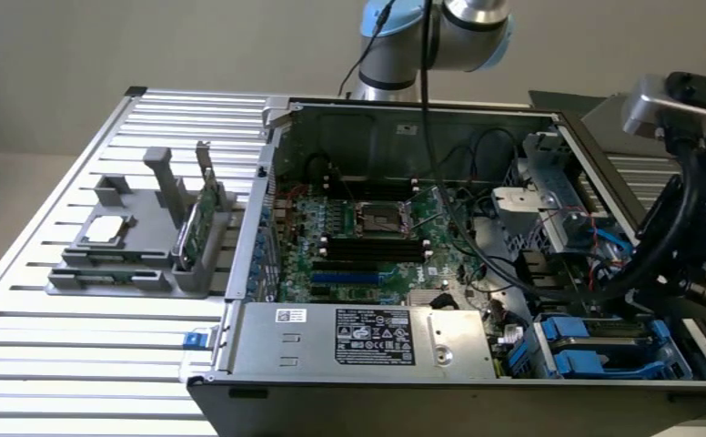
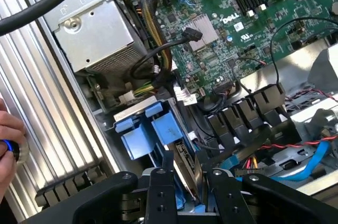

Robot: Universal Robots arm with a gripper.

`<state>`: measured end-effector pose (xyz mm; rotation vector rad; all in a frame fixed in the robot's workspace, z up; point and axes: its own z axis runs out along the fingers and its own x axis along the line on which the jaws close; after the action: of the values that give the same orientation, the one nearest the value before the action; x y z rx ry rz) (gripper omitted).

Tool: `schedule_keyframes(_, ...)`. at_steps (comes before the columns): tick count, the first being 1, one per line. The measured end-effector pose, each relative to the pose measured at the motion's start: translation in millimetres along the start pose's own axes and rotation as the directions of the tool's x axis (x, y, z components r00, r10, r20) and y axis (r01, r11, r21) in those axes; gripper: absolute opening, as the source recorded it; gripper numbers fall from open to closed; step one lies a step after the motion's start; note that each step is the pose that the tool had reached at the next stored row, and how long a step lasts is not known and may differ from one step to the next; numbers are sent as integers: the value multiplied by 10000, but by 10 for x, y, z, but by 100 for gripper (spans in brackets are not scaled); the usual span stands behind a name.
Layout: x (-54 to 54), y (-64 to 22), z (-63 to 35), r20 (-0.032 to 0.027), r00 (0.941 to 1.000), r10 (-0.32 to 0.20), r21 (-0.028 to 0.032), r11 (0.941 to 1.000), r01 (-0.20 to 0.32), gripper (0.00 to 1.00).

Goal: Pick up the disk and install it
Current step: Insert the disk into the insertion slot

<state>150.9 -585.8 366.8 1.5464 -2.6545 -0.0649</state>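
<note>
In the wrist view the disk (image 2: 186, 174) shows edge-on, a thin dark slab with blue plastic rails (image 2: 161, 129) at its far end. It stands in the drive bay at a corner of the open computer case. My gripper (image 2: 193, 195) straddles the slab, one black finger on each face, part open around it. In the exterior view the gripper (image 1: 679, 305) hangs over the bay at the case's near corner on the exterior view's right, where blue rails (image 1: 596, 344) show beneath it.
The silver power supply (image 1: 366, 337) sits beside the bay, with the motherboard (image 1: 366, 237) and loose black cables (image 1: 499, 264) behind it. A grey fixture (image 1: 135, 246) with parts stands on the slatted table. A person's hand (image 2: 8, 145) rests at the table's edge.
</note>
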Motion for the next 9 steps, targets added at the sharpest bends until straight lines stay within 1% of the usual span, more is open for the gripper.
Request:
schedule_keyframes(4,0,0,0,49,9976,688,-28,9976,-688,31)
schedule_keyframes(6,0,0,0,72,9946,1033,-44,9946,-1033,31)
schedule_keyframes(9,0,0,0,105,9879,1546,-68,9880,-1545,31)
